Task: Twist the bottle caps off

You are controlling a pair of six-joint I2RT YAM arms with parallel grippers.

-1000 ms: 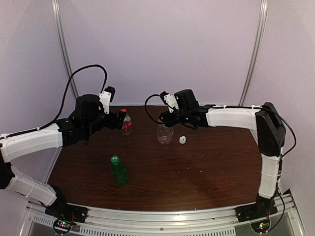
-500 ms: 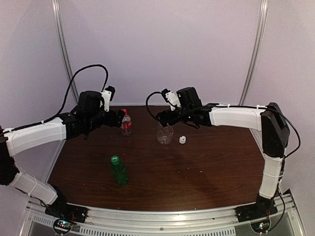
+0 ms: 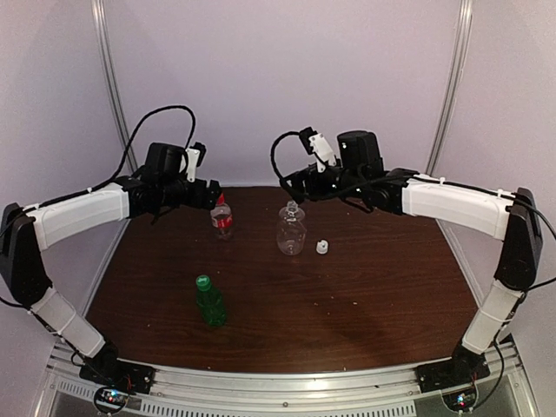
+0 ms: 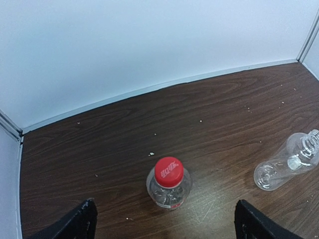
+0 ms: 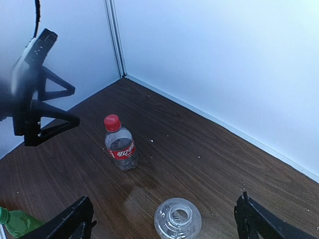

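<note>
Right arm has lifted away, left jaws and right jaws wide open, empty; wide clear bottle [image 5: 178, 218] below right jaws stands uncapped, red cap [image 4: 168, 172] below left jaws probably next.

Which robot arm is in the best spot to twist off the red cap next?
Probably left. The left gripper, open, hangs close by the red cap, which sits centred in its wrist view. The right gripper is open over the wide clear bottle, already capless.
</note>
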